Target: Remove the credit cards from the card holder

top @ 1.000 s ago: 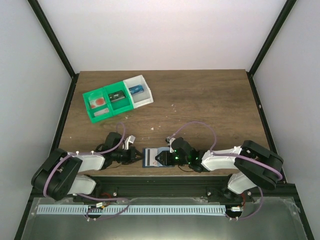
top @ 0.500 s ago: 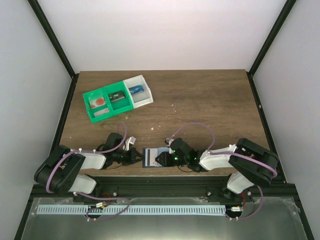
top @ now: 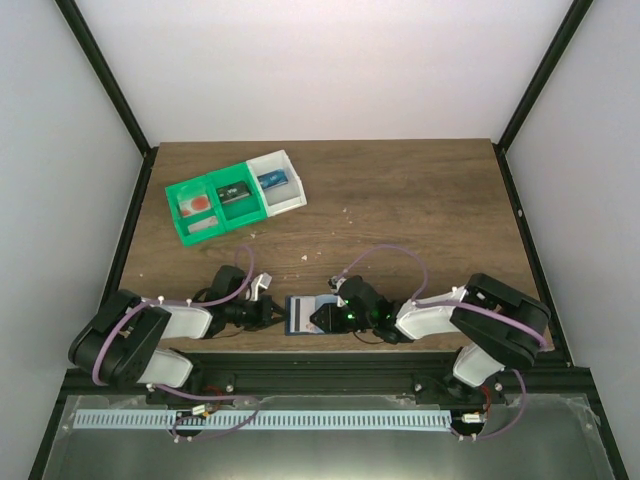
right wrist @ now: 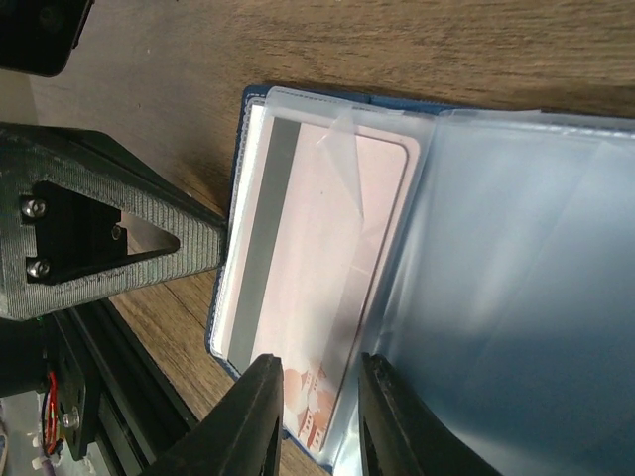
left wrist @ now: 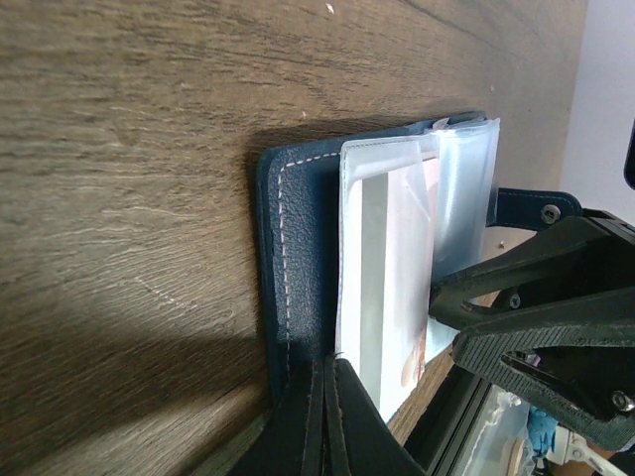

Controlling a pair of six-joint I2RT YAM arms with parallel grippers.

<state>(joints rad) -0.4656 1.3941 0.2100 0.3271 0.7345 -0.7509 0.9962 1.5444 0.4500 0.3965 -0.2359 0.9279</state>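
The blue card holder [top: 303, 313] lies open near the table's front edge. A pale pink-white credit card [right wrist: 327, 248] with a grey stripe sits in its clear plastic sleeve; it also shows in the left wrist view [left wrist: 387, 268]. My left gripper [left wrist: 325, 382] is shut, its tips pressed on the holder's blue left edge [left wrist: 298, 258]. My right gripper [right wrist: 319, 397] is open, its fingers either side of the card's near end and sleeve. In the top view the left gripper [top: 272, 313] and right gripper [top: 325, 318] meet at the holder.
A green-and-white three-compartment tray [top: 262, 210] stands at the back left with cards in it. The table's front edge and the black rail [top: 320, 365] run just in front of the holder.
Both arms have shifted only slightly. The right arm's elbow has drawn a little to the left; the grippers stay at the holder.
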